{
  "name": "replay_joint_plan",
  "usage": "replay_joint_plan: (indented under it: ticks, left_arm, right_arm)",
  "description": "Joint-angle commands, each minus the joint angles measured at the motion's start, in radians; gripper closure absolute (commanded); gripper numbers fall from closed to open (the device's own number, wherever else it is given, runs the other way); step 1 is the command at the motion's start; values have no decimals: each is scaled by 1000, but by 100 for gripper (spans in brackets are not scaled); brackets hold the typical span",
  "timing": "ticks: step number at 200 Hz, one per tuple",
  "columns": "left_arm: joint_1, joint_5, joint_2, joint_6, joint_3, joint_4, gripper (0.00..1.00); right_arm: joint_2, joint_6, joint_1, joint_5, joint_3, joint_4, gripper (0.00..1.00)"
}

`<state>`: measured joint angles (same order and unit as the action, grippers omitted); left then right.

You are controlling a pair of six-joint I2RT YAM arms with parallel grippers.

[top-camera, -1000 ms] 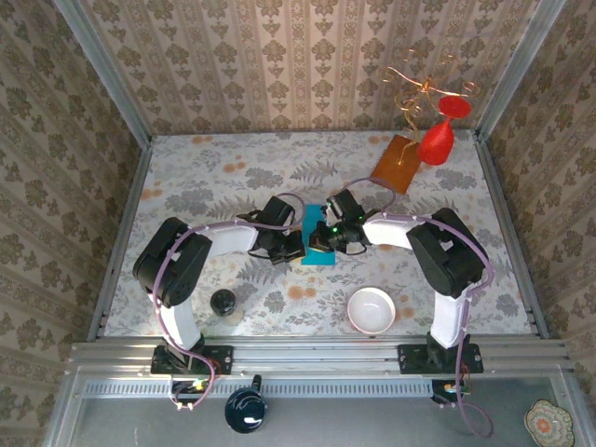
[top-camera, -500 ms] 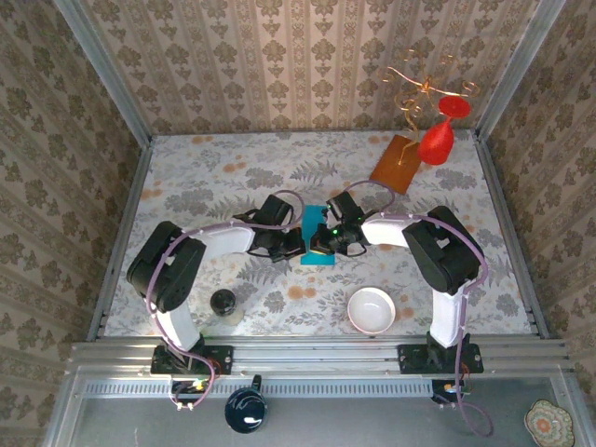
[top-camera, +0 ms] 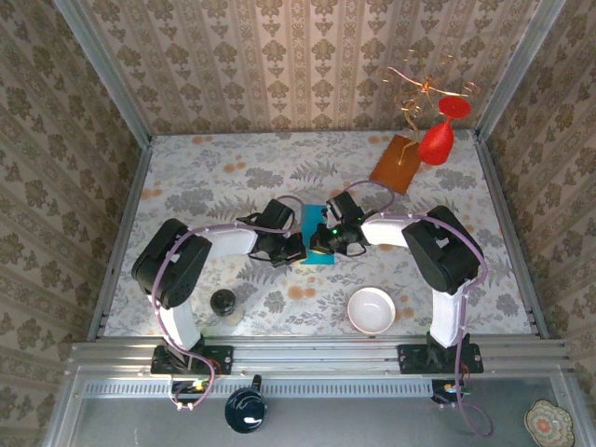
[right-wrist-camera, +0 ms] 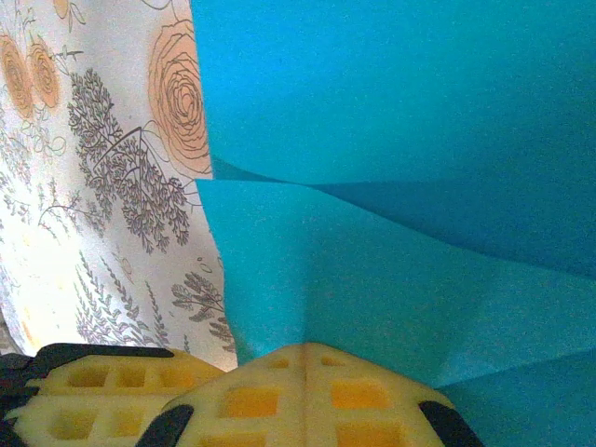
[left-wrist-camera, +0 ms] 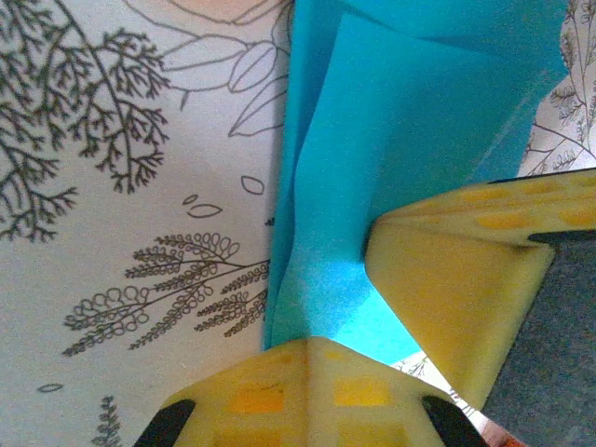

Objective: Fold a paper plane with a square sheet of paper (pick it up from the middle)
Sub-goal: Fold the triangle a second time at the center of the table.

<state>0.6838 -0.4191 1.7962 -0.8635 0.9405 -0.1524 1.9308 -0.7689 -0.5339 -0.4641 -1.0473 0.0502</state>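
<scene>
The two arms meet nose to nose at the middle of the floral tabletop (top-camera: 205, 186). The left gripper (top-camera: 295, 248) and the right gripper (top-camera: 320, 240) stand just beside each other over the square sheet of paper (top-camera: 312, 220). The teal sheet is creased to a narrow strip. It pokes out beyond both sets of jaws on the far side and shows a little on the near side.

In the left wrist view the left jaws are closed tight. A raised flap of the teal paper runs down into their yellow tips, so they pinch the sheet at its lower corner. Another yellow fingertip comes in from the right of these jaws and touches the same flap. I cannot tell for sure whose it is.

In the right wrist view the right jaws are closed too. A vertical crease of the paper ends right at their tips, and folded layers spread ahead and to the right of them.

Nothing stands between the jaws and the paper. On the near side of the right jaws, well apart, sits a white bowl (top-camera: 371, 309). On the near side of the left jaws is a small black jar (top-camera: 223, 301). Far beyond the right jaws, at the back corner, lies an orange-brown board (top-camera: 398, 165). Just beside it are a red glass-shaped ornament (top-camera: 435, 142) and a gold wire stand (top-camera: 416, 86).
</scene>
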Motion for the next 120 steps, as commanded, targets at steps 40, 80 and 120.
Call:
replay_joint_plan:
  ticks: [40, 80, 120]
  left_arm:
    - [-2, 57, 17, -27, -80, -101, 100]
    - [-7, 50, 6, -36, -103, -97, 100]
    - [-11, 36, 8, -30, -91, -84, 100]
  right_arm:
    - [30, 46, 82, 21, 26, -26, 99]
    - [48, 71, 195, 14, 8, -37, 99]
    - [49, 107, 262, 34, -51, 16, 99]
